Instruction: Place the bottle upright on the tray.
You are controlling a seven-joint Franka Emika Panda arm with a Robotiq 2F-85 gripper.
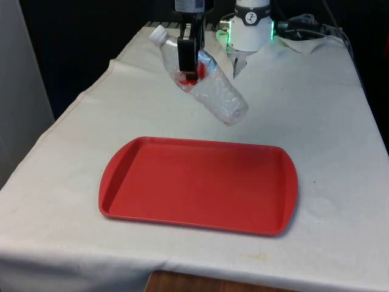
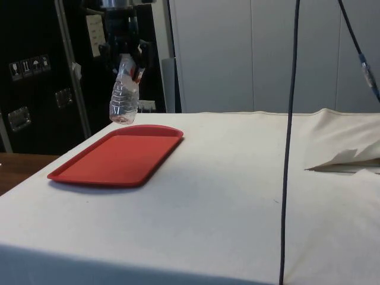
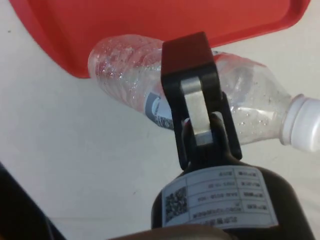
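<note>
Bottle (image 1: 203, 79) hung in my gripper (image 1: 187, 68), pinched across its middle between my two black fingers (image 1: 186, 58), well clear of the cloth. It was a clear plastic one with a white cap (image 1: 158, 36), tilted steeply in the front view: cap high toward that view's left, base (image 1: 234, 111) low toward its right. A red patch showed on the label right where I clamped it.

In the wrist view the near finger (image 3: 192, 102) lay across the bottle (image 3: 125, 67), and beside it I could see a strip of label (image 3: 157, 111) with a barcode; the print was too small to read. Droplets clung inside the clear wall. That view also showed the cap (image 3: 303, 123) standing out past my gripper (image 3: 195, 107), and the base overlapping the corner of the red tray (image 3: 150, 20).

From the side the bottle (image 2: 124, 95) looked nearly upright, a lean the front view made plain. There its base hung just above the far edge of the tray (image 2: 116, 159), not touching it, under my gripper (image 2: 126, 58).

The front view put the tray (image 1: 200, 185) flat on the white tablecloth (image 1: 328, 121), bare, nearer the camera than the bottle. The side view alone showed a black cable (image 2: 290, 136) hanging down in the foreground and a crumpled fold of cloth (image 2: 347, 159) at the far right.
</note>
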